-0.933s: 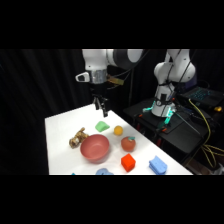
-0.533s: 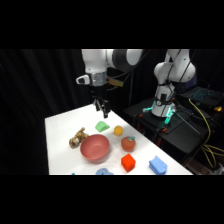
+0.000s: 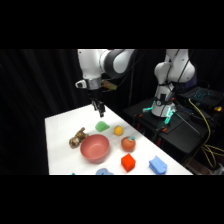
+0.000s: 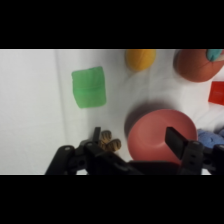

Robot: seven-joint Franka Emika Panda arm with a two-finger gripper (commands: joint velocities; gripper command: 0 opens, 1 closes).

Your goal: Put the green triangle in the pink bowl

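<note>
Tool [image 3: 98,108] open, empty, hovering just above-behind green triangle [image 3: 102,126]; pink bowl [image 3: 94,148] sits nearer camera.

The green triangle [image 4: 89,87] lies flat on the white table [image 4: 30,100], just beyond the pink bowl [image 4: 159,135]. Beyond the bowl sit a yellow-orange round piece [image 4: 140,57] and a red-orange fruit [image 4: 197,65]. The gripper [image 4: 135,142] fingers stand apart, both clear of the bowl
</note>
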